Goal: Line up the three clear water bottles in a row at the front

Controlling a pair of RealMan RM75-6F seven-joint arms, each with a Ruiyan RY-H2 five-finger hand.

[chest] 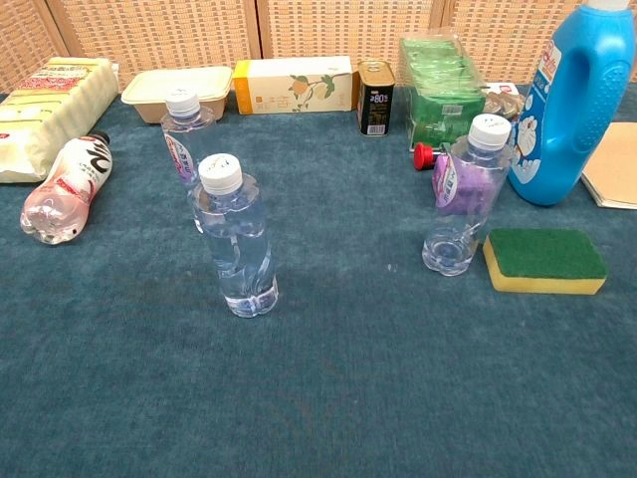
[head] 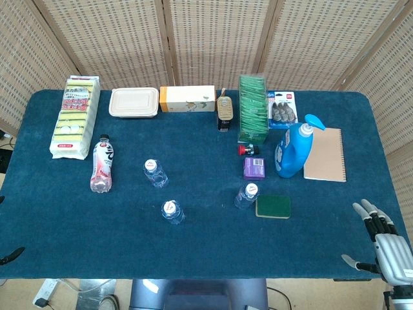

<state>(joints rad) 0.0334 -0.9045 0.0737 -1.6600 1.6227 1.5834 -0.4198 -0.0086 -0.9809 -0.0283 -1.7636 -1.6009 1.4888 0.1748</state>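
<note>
Nearest: clear plastic water bottle (chest: 237,239), white cap, upright, front, untouched.
Others: second bottle (chest: 185,144) at 11 o'clock behind; third bottle (chest: 464,197) at 3 o'clock, touching green-yellow sponge (chest: 544,261).
Right hand (head: 388,244): fingers apart, empty, 4 o'clock edge.
Left hand: partly seen, left edge.
Progress: no row formed yet.

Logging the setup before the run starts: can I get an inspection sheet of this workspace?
Surface: dark blue carpeted table, no spills seen.
Job's things: three clear water bottles with white caps, upright and apart, not in a row: back-left bottle, front bottle, right bottle beside a green sponge.
Clutter: lying pink drink bottle, blue detergent jug, spiral notebook, boxes along the back.
Hands: right hand open at the table's front right corner; left hand partly in view at the left edge.
Cables: white power strip below the table.
Surroundings: wicker screens.
</note>
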